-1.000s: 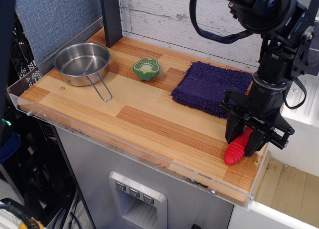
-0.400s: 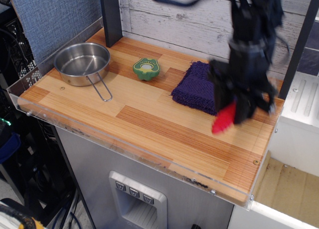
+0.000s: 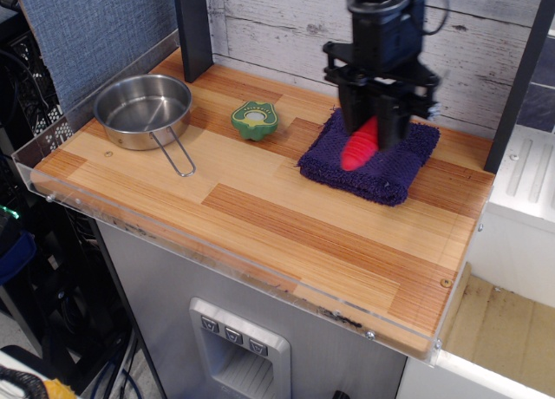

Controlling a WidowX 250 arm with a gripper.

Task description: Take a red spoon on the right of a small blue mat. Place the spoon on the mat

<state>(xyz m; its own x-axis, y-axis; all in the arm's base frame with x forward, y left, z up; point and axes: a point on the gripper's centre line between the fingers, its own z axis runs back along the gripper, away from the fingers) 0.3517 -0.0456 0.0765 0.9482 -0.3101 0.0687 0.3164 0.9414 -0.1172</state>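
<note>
Since a second ago pincer [image 3: 375, 132] carried spoon [image 3: 360, 145] from desk's right front corner to above mat [image 3: 371, 155]; pan and pepper unmoved
Pincer clamped on spoon, red handle slanting down-left out of jaws; other end hidden inside jaws
Spoon over mat's middle; touching cloth or just above, cannot tell
Mat flat on desk [image 3: 286, 234]
Pepper [image 3: 254, 120] left of mat, near
Pan [image 3: 143, 110] far left of mat, wire handle toward front

A steel pan [image 3: 143, 110] with a wire handle stands at the left side of the wooden table [image 3: 286, 234]. A green pepper-shaped toy [image 3: 254, 120] lies near it, to its right, not touching it.
</note>
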